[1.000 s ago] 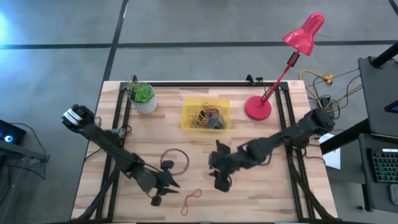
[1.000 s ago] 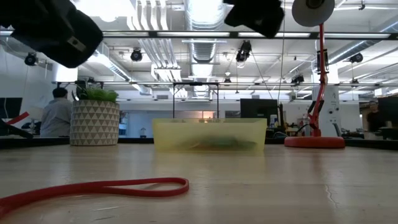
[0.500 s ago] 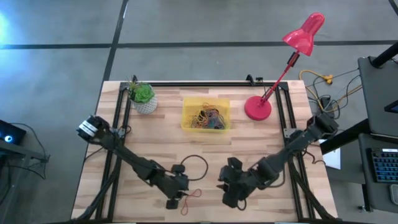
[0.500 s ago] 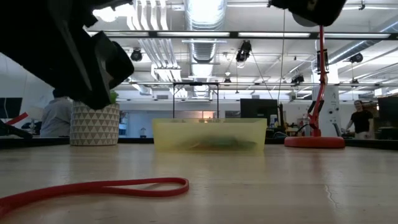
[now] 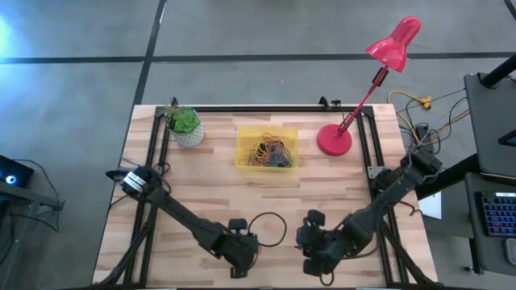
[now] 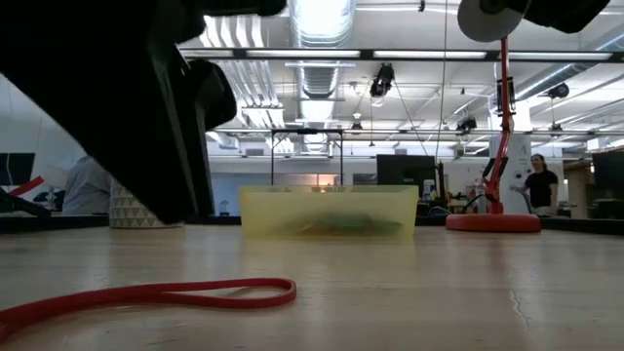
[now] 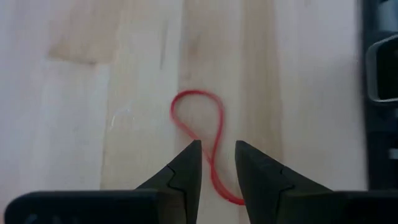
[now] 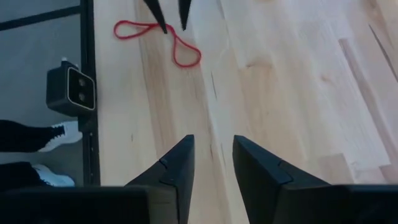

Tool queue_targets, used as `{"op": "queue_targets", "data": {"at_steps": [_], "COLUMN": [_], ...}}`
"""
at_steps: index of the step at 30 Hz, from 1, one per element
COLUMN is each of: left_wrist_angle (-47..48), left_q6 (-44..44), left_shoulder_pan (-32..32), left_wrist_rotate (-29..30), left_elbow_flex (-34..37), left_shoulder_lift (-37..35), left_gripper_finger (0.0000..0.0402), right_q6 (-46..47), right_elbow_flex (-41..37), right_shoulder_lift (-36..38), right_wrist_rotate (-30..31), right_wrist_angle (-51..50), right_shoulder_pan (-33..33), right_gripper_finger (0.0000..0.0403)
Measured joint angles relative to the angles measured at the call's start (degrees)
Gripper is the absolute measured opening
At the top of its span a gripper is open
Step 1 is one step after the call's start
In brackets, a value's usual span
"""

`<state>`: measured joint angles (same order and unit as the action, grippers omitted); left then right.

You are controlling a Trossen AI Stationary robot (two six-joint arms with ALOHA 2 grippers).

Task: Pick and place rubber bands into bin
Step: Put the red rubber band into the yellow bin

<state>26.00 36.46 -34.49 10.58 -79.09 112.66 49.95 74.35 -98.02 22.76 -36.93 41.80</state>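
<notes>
We have swung our left gripper (image 7: pixel 217 158) over the red band (image 7: pixel 202 134) at the table's near edge (jaws narrowly parted astride it, nothing held), the bin (image 5: pixel 267 147) far behind.

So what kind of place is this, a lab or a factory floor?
Most likely an open-plan robotics lab or workshop: exposed ceiling ducts, dark monitors on benches behind the wooden table, and a person standing in the background.

- Left arm reaches in from the left side, stretched toward the near edge; left hand (image 7: pixel 217 163) points down, fingers slightly parted with nothing between them.
- Right arm bent low alongside; right hand (image 8: pixel 211 158) likewise parted, empty.
</notes>
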Motion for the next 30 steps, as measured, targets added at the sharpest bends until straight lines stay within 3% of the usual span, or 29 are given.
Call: {"op": "queue_targets", "data": {"at_steps": [4, 22, 30], "left_wrist_angle": [5.0, 4.2, 2.3], "left_q6": [2.9, 3.5, 3.7], "left_shoulder_pan": [0.4, 0.9, 0.8], "left_wrist_rotate": [0.2, -3.6, -5.5], "left_elbow_flex": [-2.8, -1.1, -1.1], "left_shoulder_lift": [1.5, 2.0, 4.0], "left_gripper_finger": [0.0082, 0.0084, 0.0138], "right_q6": [0.1, 0.2, 0.4], "right_elbow_flex": [-0.4, -0.9, -1.1], "right_shoulder_lift": [0.0, 0.0, 0.0], "right_wrist_rotate": [1.6, 4.4, 4.4], "right_wrist_angle": [-0.3, -0.2, -0.1], "right_shoulder_pan": [1.4, 2.8, 2.8], "right_gripper_finger": [0.0094, 0.0083, 0.0078]}}
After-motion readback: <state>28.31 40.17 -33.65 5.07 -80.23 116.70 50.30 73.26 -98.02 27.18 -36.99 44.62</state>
